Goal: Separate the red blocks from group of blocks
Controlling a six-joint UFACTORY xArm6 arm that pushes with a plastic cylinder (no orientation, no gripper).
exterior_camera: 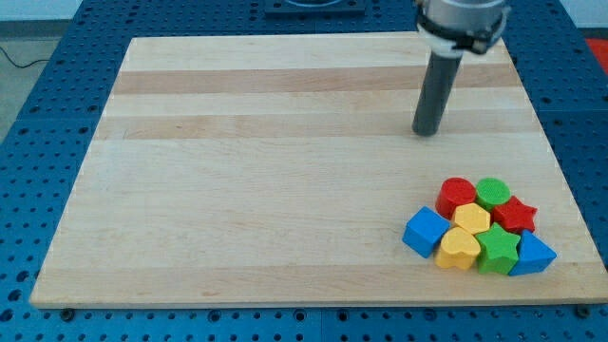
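Surface: a pale wooden board (pixel 285 171) with lengthwise grain bands lay on a blue perforated table (pixel 57 95). A dark cable lay on the grey floor beyond the table at the view's top left corner. Little else of the room showed.

Arm: one dark rod hung from a grey collar at the view's top right. My tip (pixel 427 133) rested on the board in its upper right part. The rod ends plainly; it has no fingers, so there was nothing to clench or release, and it held nothing.

Blocks: all eight were packed in one touching cluster near the board's lower right corner.
- red cylinder (pixel 455 195), upper left of the cluster
- green cylinder (pixel 493 192), just to the view's right of it
- red star (pixel 516 215), on the right side, below the green cylinder
- yellow hexagon-like block (pixel 472 218), centre
- blue cube (pixel 425 232), leftmost
- yellow heart (pixel 459 249), bottom
- green star (pixel 497 249), bottom
- blue triangular block (pixel 533 256), bottom right

Tip relative to the red blocks: well apart, toward the view's top and slightly left of the red cylinder; the red star lay farther, down and to the right. No block touched the tip.
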